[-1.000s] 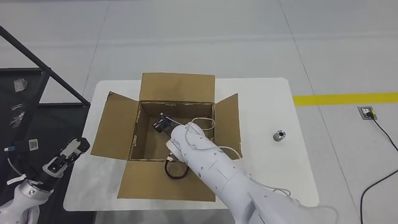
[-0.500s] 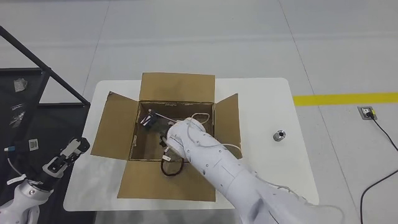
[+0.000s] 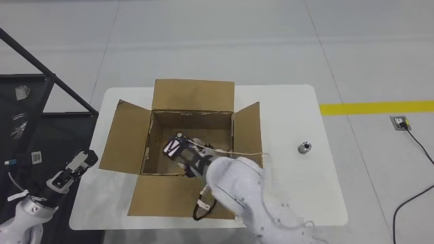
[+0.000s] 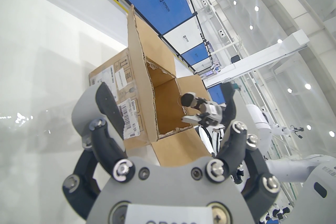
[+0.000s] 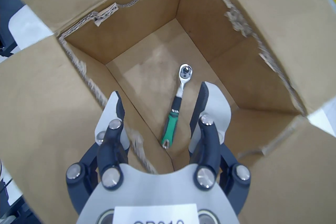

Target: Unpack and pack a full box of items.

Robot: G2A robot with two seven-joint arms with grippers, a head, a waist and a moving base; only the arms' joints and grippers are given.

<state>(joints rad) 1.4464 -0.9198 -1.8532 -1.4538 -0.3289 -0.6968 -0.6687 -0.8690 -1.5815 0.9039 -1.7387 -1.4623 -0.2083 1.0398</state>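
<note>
An open cardboard box (image 3: 132, 135) stands on the white table (image 3: 291, 108), all flaps folded out. On its floor lies a ratchet wrench (image 5: 176, 104) with a green and black handle. My right gripper (image 5: 160, 92) hangs open over the box opening, above the wrench handle and apart from it, with nothing between its fingers. The top view has the right gripper (image 3: 178, 146) over the box's left half. My left gripper (image 4: 165, 89) is open and empty, at the middle of the table's left edge, facing the box (image 4: 162, 93). From above, the left gripper (image 3: 80, 160) sits at that edge.
A small metal cylinder (image 3: 305, 148) stands on the table right of the box. A black rack (image 3: 27, 115) with small items stands on the floor left of the table. Bare tabletop lies around the cylinder.
My right arm has drawn back toward the table's front; its gripper swung from the box's back left to nearer the middle. The left arm has kept still.
</note>
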